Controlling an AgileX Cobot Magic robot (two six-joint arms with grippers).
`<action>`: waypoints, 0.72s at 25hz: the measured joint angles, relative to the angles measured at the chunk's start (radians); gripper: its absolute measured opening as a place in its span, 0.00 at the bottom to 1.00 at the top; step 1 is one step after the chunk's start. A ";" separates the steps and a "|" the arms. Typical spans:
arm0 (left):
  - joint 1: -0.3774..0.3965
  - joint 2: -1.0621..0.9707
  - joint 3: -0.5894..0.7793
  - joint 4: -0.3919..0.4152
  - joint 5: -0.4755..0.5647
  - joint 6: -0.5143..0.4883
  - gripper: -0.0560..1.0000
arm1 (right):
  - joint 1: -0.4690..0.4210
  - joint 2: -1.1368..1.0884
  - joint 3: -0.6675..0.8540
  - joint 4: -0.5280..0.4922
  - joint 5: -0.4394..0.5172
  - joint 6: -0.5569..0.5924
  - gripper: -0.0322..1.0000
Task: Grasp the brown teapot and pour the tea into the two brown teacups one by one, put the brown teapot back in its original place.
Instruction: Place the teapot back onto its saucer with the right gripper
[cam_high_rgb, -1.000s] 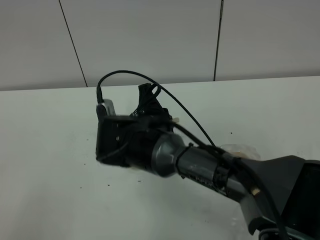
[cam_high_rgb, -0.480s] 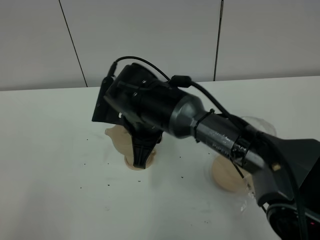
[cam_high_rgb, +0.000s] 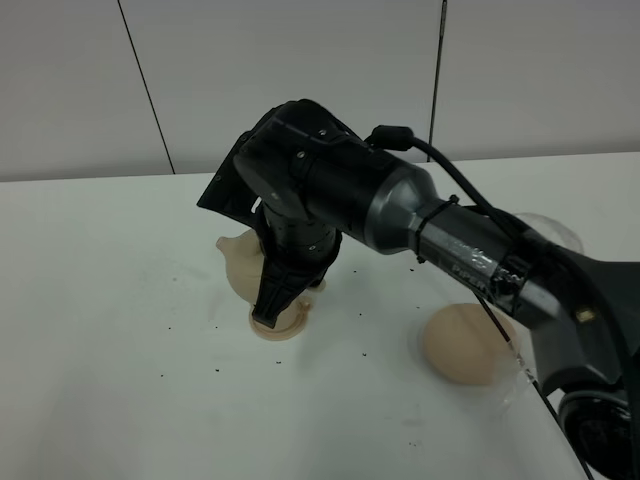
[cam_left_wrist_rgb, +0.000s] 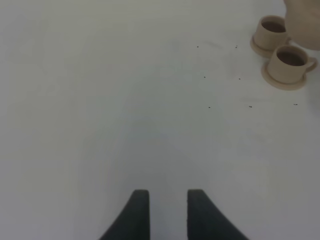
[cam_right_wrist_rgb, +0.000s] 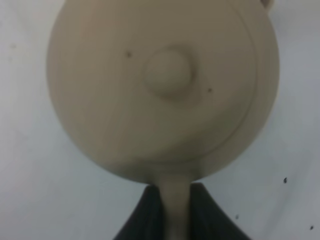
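Note:
The brown teapot (cam_right_wrist_rgb: 160, 90) fills the right wrist view from above, lid knob up, with my right gripper (cam_right_wrist_rgb: 176, 215) shut on its loop handle. In the exterior view the right arm reaches across to left of centre. The right gripper (cam_high_rgb: 272, 310) points down there, and the teapot (cam_high_rgb: 240, 268) peeks out behind it with its spout to the left. The two brown teacups (cam_left_wrist_rgb: 272, 31) (cam_left_wrist_rgb: 290, 61) stand on small saucers beside the teapot (cam_left_wrist_rgb: 305, 20); both hold dark liquid. One cup saucer (cam_high_rgb: 284, 326) shows under the gripper. The original place, a wide saucer (cam_high_rgb: 462, 345), lies bare at the right. My left gripper (cam_left_wrist_rgb: 168, 215) is open and holds nothing.
The white table (cam_high_rgb: 100, 320) carries small dark specks (cam_high_rgb: 363, 352) around the cups. A grey panelled wall (cam_high_rgb: 300, 70) rises behind the table's far edge. Something clear and rounded (cam_high_rgb: 545, 228) sits at the right behind the arm.
The right arm has swung up and turned its wrist so the gripper points down. The teapot, a cup saucer and the wide saucer, hidden a second ago, have come into view.

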 joint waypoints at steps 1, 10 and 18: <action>0.000 0.000 0.000 0.000 0.000 0.000 0.29 | -0.006 -0.005 0.008 0.014 0.001 0.006 0.12; 0.000 0.000 0.000 0.000 0.000 0.000 0.29 | -0.019 -0.010 0.071 0.031 0.003 0.036 0.12; 0.000 0.000 0.000 0.000 0.000 0.000 0.29 | -0.019 -0.010 0.071 0.022 0.002 0.051 0.12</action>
